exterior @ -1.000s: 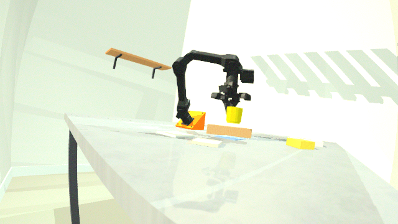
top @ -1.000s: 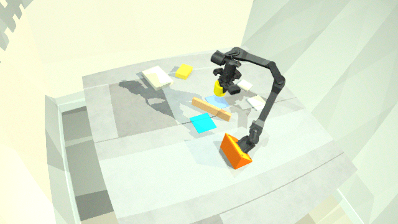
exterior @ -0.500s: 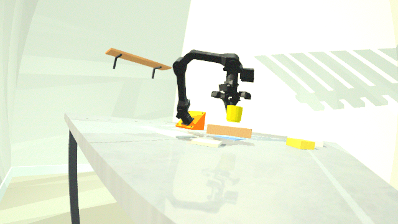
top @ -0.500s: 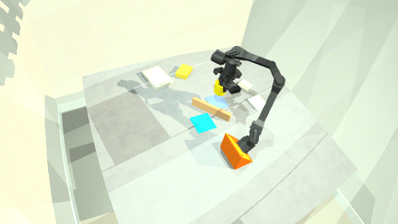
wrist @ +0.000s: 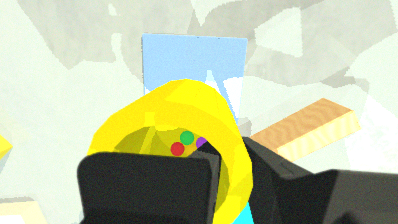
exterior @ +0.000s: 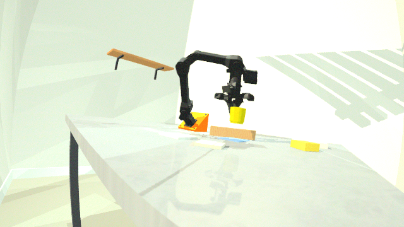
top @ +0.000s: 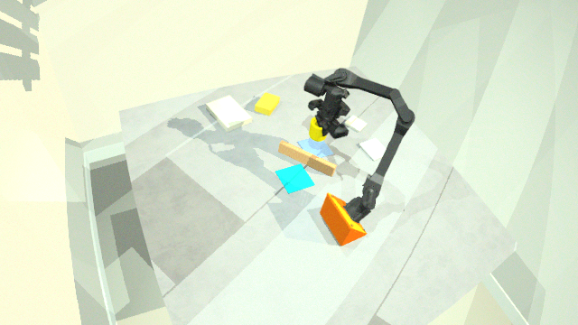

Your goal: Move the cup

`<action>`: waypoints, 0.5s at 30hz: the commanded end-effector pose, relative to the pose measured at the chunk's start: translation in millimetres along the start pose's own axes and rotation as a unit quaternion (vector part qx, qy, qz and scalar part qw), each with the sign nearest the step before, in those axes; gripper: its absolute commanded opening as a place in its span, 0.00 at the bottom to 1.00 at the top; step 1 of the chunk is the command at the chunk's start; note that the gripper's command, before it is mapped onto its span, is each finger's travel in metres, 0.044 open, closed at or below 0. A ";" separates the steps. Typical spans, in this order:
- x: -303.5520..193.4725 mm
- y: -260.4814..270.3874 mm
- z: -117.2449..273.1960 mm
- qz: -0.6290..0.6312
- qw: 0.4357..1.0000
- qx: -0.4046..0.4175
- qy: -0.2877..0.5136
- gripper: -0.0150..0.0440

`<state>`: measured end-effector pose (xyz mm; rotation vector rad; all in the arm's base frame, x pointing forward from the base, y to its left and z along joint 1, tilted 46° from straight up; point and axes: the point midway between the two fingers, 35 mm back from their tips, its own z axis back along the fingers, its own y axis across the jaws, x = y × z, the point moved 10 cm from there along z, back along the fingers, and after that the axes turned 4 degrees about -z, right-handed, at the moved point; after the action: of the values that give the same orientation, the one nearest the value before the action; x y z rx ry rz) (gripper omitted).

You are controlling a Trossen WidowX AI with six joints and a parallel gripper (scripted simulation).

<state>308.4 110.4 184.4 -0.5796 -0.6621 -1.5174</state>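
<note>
Right, L to R in top view: cream slab point(top: 228, 112) and yellow block point(top: 267, 103) sit toward the far edge of the counter point(top: 190, 212). Cyan pad point(top: 294, 178) lies mid-counter, w/ wooden bar point(top: 307, 158) between it and the pale blue pad point(top: 316, 147). Gripper point(exterior: 236, 105) is clamped on the rim of the yellow cup point(exterior: 237, 115), one finger inside, one outside. Cup hangs upright in the air, clear of the counter, above the pale blue pad on the far side of the bar. Wrist view: red, green, purple marbles point(wrist: 186, 143) at cup bottom. Two white tiles point(top: 373, 148) lie further R; orange base mount point(top: 342, 219) nearer the front edge.
</note>
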 end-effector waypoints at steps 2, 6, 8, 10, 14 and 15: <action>-12.3 -10.3 0.6 -0.002 1.000 -0.001 0.003 0.25; -21.3 -17.8 1.2 -0.002 1.000 -0.001 0.003 0.25; -25.8 -21.5 1.6 -0.002 1.000 -0.001 0.003 0.25; -30.3 -25.2 1.9 -0.002 1.000 -0.002 0.003 0.25; -39.2 -32.6 2.6 -0.002 1.000 -0.002 0.004 0.25; -41.5 -34.4 2.8 -0.002 1.000 -0.002 0.004 0.25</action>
<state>282.7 136.0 161.6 -0.5750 -0.6589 -1.5198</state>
